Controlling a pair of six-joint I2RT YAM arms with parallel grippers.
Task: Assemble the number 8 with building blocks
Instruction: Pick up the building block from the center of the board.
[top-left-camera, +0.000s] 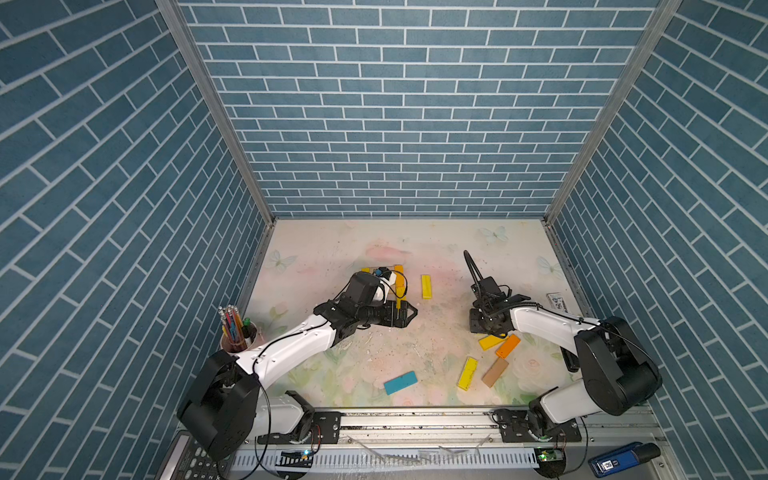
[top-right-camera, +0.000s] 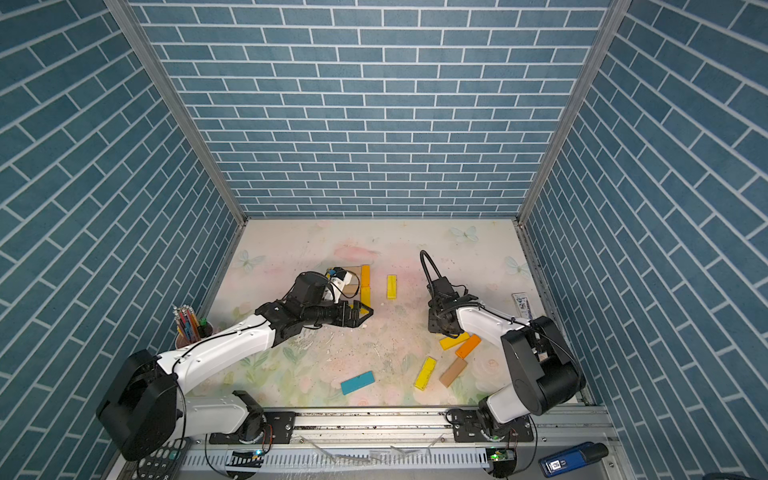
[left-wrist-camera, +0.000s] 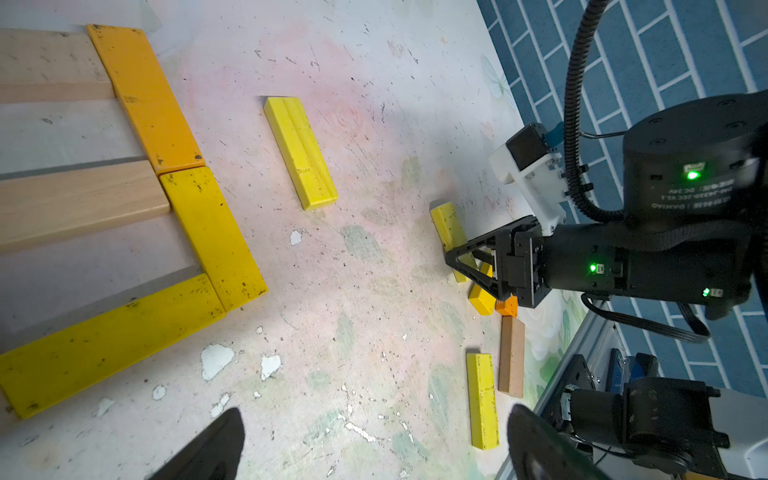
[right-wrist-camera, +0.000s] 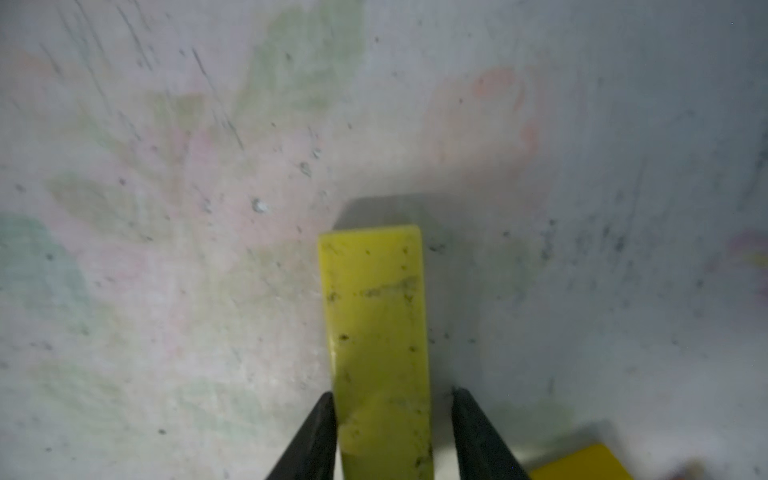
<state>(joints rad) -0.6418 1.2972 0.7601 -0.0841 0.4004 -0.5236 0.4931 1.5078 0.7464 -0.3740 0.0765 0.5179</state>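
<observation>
At far left on the floral table (top-left-camera: 440, 245), one cup of pencils (top-left-camera: 236, 332).

Next along, left gripper (left-wrist-camera: 374, 411) over the table, fingers (left-wrist-camera: 216, 444) spread fully wide, holding nothing and touching nothing.

Just beyond it, five building blocks laid edge to edge, counted in the left wrist view:
- two tan blocks (left-wrist-camera: 79, 203)
- one orange block (left-wrist-camera: 145, 97)
- two yellow blocks (left-wrist-camera: 212, 237)

Group partly hidden under the left wrist in both top views.

Just right of that group, one lone yellow block (top-left-camera: 426, 286), apart from the rest. Nearer the front edge, one teal block (top-left-camera: 400, 382), alone.

Further right, right gripper (right-wrist-camera: 392, 395) tipped down at the table, fingers (right-wrist-camera: 316, 432) set narrowly astride one yellow plank (right-wrist-camera: 374, 299). One finger against its edge, a slim gap at the other, not yet pinched.

Close by, four more:
- one yellow piece (top-left-camera: 490, 341) just beside one orange piece (top-left-camera: 508, 346)
- toward the front, one yellow bar (top-left-camera: 467, 373) near one tan bar (top-left-camera: 495, 372)

At far right, one printed card (top-left-camera: 557, 301).
</observation>
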